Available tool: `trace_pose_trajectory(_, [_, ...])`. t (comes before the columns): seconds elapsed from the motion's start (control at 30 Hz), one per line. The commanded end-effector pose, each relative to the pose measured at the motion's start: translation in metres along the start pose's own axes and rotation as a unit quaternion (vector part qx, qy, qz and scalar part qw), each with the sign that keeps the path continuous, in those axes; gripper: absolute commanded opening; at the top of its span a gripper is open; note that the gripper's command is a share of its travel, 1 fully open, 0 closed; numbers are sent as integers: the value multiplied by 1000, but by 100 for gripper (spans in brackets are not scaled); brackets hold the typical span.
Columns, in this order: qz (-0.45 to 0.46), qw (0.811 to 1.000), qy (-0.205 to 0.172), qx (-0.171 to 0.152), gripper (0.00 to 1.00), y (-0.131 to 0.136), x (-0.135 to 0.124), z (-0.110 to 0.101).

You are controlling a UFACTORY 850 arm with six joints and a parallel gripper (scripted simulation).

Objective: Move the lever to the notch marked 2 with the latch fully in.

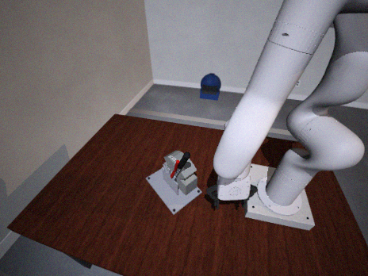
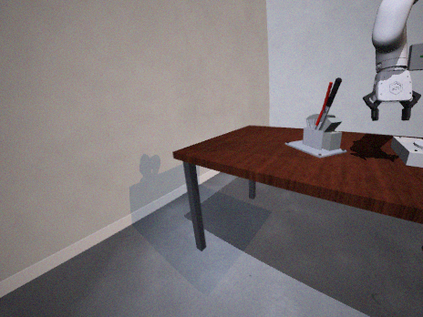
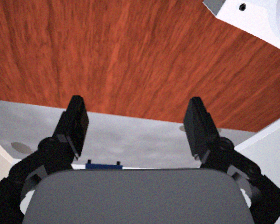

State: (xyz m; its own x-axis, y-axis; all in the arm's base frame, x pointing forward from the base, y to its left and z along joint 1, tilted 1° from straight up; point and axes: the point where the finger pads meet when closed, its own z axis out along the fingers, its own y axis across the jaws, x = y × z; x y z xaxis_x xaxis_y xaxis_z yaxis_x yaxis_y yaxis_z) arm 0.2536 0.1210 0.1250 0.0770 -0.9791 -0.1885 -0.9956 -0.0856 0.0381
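Observation:
The lever unit (image 1: pixel 179 175) stands on a grey base plate (image 1: pixel 174 188) on the dark wood table. Its black handle (image 1: pixel 183 162) leans up and to the right, with the red bar (image 1: pixel 174 169) lying along it. In the side view the handle (image 2: pixel 332 100) and red bar (image 2: pixel 324 100) rise from the grey housing (image 2: pixel 322 137). The number plates are too small to read. My gripper (image 2: pixel 388 110) is open and empty, hanging above the table to the right of the lever, apart from it. It also shows in the top view (image 1: pixel 226 203) and the wrist view (image 3: pixel 134 128).
The arm's white mounting base (image 1: pixel 280 203) sits on the table right of the gripper. A corner of the lever's base plate (image 3: pixel 246 3) shows at the top right of the wrist view. A blue object (image 1: pixel 209 86) stands on the floor by the back wall.

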Motion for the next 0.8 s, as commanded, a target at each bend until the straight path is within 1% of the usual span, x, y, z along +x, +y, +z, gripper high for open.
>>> trace_pose_trajectory(0.0, [0,1000,0,1,100,-1,0,0])
trace_pose_trajectory(0.6, [0,1000,0,2,100,-1,0,-1])
trace_pose_trajectory(0.7, [3,1000,-2,14,100,-11,-2,-8])
trace_pose_trajectory(0.77, [7,999,-4,33,100,-28,-5,-19])
